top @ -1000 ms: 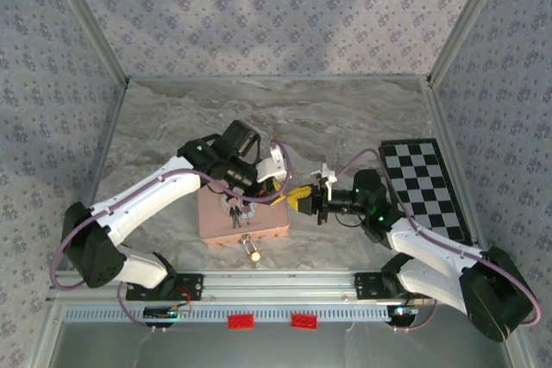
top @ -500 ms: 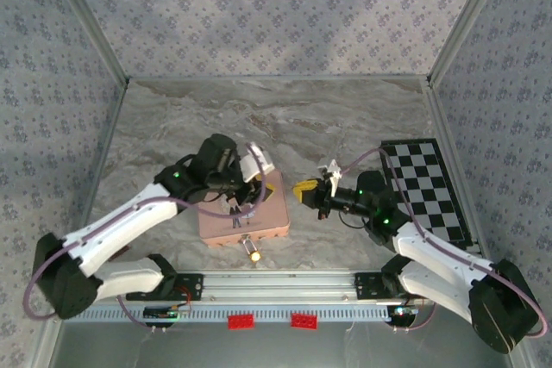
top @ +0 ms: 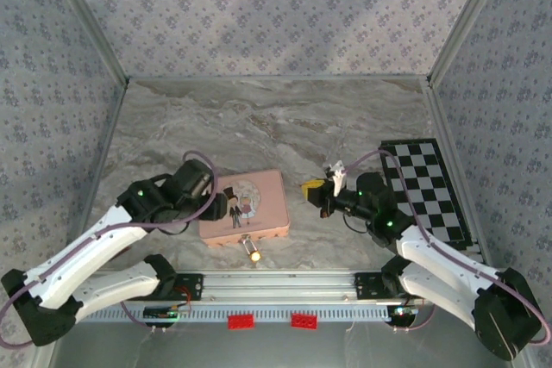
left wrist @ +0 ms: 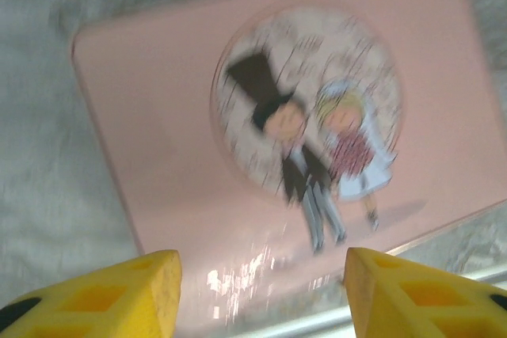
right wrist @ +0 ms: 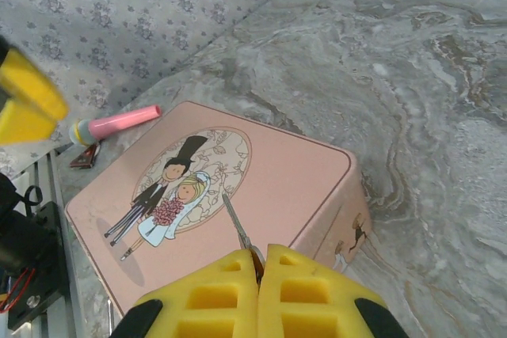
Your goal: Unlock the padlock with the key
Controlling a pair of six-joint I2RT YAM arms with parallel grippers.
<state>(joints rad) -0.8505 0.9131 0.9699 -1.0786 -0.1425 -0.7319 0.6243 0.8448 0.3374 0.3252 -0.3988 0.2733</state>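
Observation:
The small brass padlock (top: 253, 253) lies on the table just in front of the pink box (top: 246, 204). My right gripper (right wrist: 260, 263) is shut on the key (right wrist: 236, 223), whose thin blade sticks out over the box lid (right wrist: 269, 172) near its right end. From above, that gripper (top: 307, 187) hovers just right of the box. My left gripper (left wrist: 261, 290) is open with nothing between its yellow fingers (left wrist: 95, 294), well above the lid, just left of the cartoon couple on it. The top view puts it (top: 220, 207) at the box's left edge.
A black-and-white checkered mat (top: 427, 187) lies at the right. An aluminium rail (top: 276, 282) runs along the near edge in front of the padlock. Patterned walls close in the marbled table (top: 285, 118) on three sides.
My left arm has pulled back to the left, off the top of the box, and its gripper has opened. My right gripper has drifted slightly right and away from the box, still holding the key.

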